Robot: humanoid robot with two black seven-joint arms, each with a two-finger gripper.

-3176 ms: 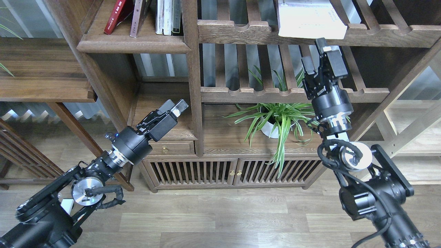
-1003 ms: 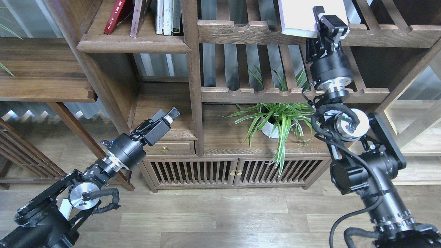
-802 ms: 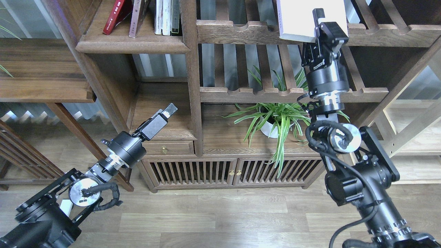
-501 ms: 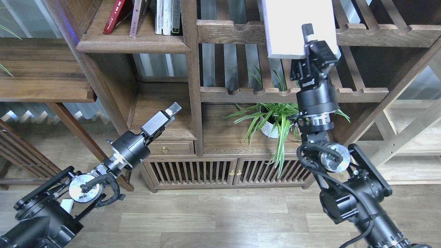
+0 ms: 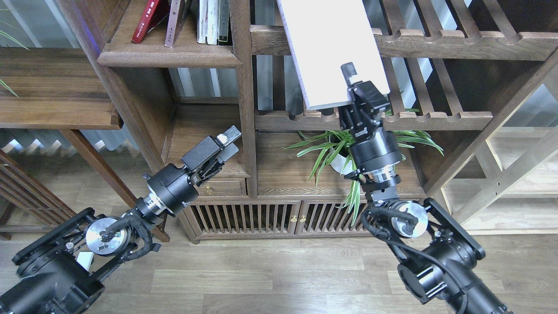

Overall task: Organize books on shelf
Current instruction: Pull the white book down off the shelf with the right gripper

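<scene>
In front of the slatted racks [image 5: 370, 117], our right end effector [image 5: 354, 85] grips the thick white book [image 5: 333, 48] by its lower corner, tilted. Our left end effector [image 5: 227, 140] hangs empty, fingers apart, below the shelf [image 5: 170, 57] holding the maroon book [image 5: 146, 19].

White book's [image 5: 333, 48] top past the frame edge

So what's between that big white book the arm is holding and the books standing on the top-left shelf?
In the head view, a vertical wooden post of the bookcase stands between the white book, held by the right gripper, and the books on the shelf.
</scene>
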